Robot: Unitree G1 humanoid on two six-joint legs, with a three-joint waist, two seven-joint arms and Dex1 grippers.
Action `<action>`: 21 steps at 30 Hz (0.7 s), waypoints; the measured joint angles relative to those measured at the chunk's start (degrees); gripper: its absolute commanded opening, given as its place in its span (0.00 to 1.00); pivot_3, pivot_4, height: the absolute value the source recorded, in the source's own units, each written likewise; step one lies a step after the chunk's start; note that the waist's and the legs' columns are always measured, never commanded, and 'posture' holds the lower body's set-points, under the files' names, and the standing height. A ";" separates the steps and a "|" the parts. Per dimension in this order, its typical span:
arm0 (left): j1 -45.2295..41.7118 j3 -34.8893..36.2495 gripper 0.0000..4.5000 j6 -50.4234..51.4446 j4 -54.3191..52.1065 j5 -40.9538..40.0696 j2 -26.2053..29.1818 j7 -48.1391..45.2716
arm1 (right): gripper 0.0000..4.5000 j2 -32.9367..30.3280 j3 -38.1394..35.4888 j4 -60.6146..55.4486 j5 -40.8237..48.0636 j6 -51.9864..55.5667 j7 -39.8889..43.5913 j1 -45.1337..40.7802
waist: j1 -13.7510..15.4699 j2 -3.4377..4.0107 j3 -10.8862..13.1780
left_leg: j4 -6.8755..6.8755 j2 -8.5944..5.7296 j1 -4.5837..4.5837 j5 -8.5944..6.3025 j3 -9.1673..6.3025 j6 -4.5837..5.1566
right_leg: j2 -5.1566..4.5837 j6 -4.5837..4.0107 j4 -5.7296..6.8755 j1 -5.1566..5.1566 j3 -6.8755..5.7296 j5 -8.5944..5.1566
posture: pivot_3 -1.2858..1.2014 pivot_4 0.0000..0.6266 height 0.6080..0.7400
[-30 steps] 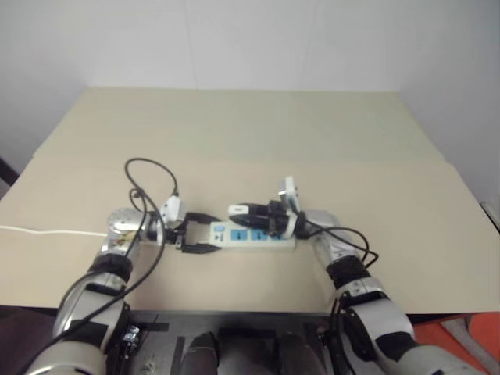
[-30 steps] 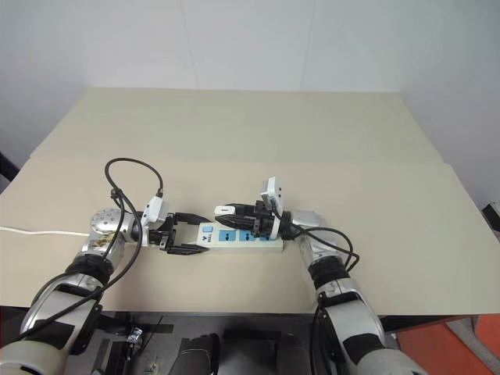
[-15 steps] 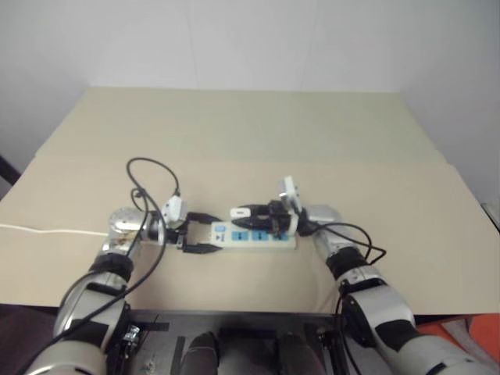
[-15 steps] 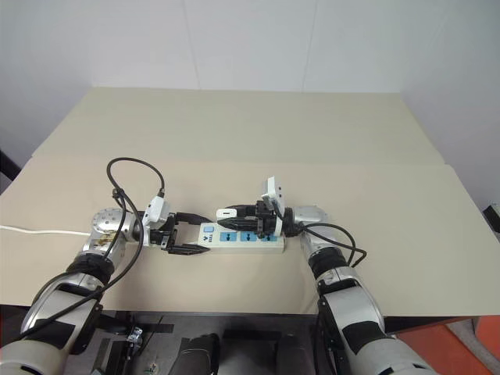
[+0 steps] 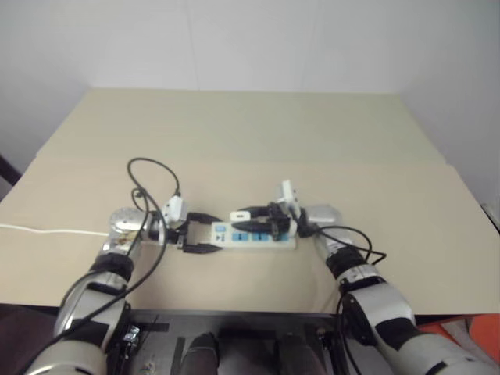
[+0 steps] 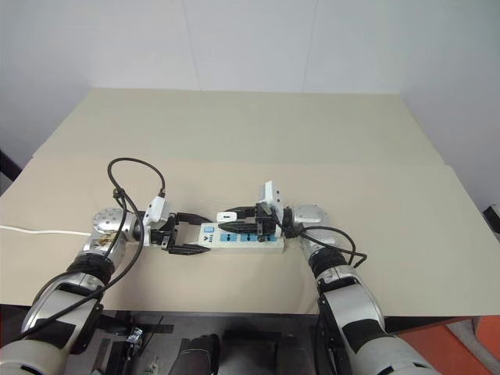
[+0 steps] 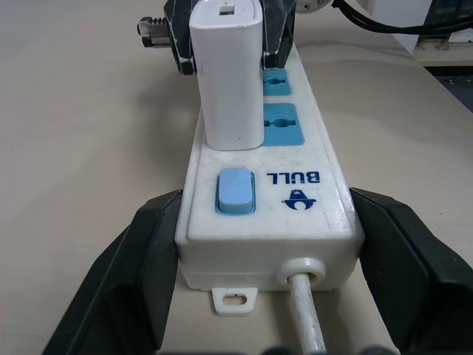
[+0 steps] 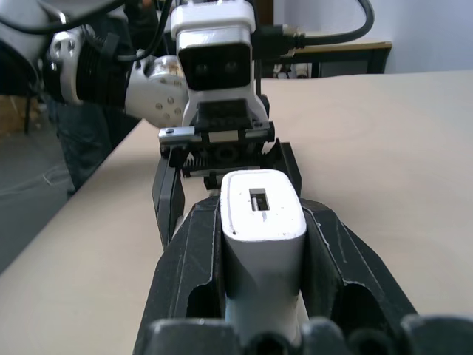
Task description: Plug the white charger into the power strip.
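Charger held over the end socket next to the switch; seating not confirmed.

The right gripper (image 8: 262, 244) is clenched on the white charger (image 7: 228, 74), a smooth, glossy, round-edged plastic block with a small slot in its end face. Its base meets the power strip (image 7: 295, 194), a hard white bar with blue sockets, a blue rocker switch (image 7: 234, 191) and a stiff white cord (image 7: 309, 318). The left gripper (image 7: 266, 259) straddles the strip's cord end, black fingers (image 7: 140, 274) spread at either side, holding it. Risks, as judged: prongs hidden, so misalignment could jam them; an off-axis push could slide or tip the held strip; the slick casing may slip in the jaws.
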 measured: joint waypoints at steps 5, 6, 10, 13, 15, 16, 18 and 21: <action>0.00 0.00 0.71 0.01 0.30 0.24 0.01 0.22 | 0.25 -0.37 1.40 0.03 -0.86 0.19 -0.54 -0.93 | -0.07 0.04 -0.07 | -0.03 0.00 0.23 0.00 0.00 0.00 | 0.00 0.01 -0.02 0.21 0.00 -0.01 | 0.52 0.24 1.00; 0.00 0.00 0.71 0.02 0.46 0.27 0.01 0.27 | 0.25 -0.45 1.72 0.27 -0.93 0.70 -0.65 -1.26 | -0.12 0.05 -0.07 | -0.07 0.00 0.40 0.00 0.00 0.00 | 0.00 0.02 -0.05 0.37 0.00 -0.03 | 0.52 0.24 1.00; 0.00 0.00 0.71 0.04 0.84 0.63 0.01 0.60 | 0.25 -0.82 2.76 1.15 -1.08 3.05 -0.78 -2.15 | -0.24 0.04 -0.10 | -0.15 0.00 0.80 -0.01 0.00 0.00 | 0.00 0.30 -0.13 0.75 0.00 -0.22 | 0.52 0.24 1.00; 0.00 0.03 0.71 0.04 0.87 0.66 0.02 0.64 | 0.25 -1.01 3.20 1.15 -1.08 3.65 -0.84 -2.39 | -0.24 0.05 -0.14 | -0.16 0.01 0.83 -0.01 0.00 0.00 | 0.01 0.31 -0.12 0.76 0.00 -0.23 | 0.52 0.24 1.00; 0.00 0.03 0.71 0.04 0.88 0.69 0.02 0.65 | 0.25 -1.04 3.23 1.15 -1.08 3.64 -0.86 -2.36 | -0.24 0.05 -0.17 | -0.17 0.02 0.83 -0.01 0.00 0.00 | 0.01 0.31 -0.12 0.76 0.01 -0.23 | 0.52 0.24 1.00; 0.00 0.03 0.71 0.04 0.89 0.70 0.02 0.65 | 0.32 -1.05 3.23 1.15 -1.08 3.64 -0.86 -2.35 | -0.24 0.04 -0.17 | -0.16 0.01 0.83 -0.01 0.00 0.00 | 0.01 0.31 -0.12 0.76 0.01 -0.23 | 0.52 0.24 1.00; 0.00 0.02 0.71 -0.01 0.85 0.71 0.00 0.61 | 0.48 -1.74 3.56 1.20 -1.93 3.59 -1.32 -2.15 | -0.19 0.04 -0.18 | -0.17 0.02 0.83 -0.01 0.00 0.00 | 0.01 0.31 -0.12 0.76 0.01 -0.23 | 0.52 0.24 1.00; 0.05 0.00 0.71 -0.05 0.92 0.95 -0.02 0.41 | 0.69 -4.73 2.34 0.98 -2.80 -1.42 -1.76 -0.59 | -0.13 -0.21 -0.33 | -0.22 0.02 0.82 -0.01 0.00 0.00 | 0.01 0.30 -0.21 0.77 0.00 -0.24 | 0.52 0.24 1.00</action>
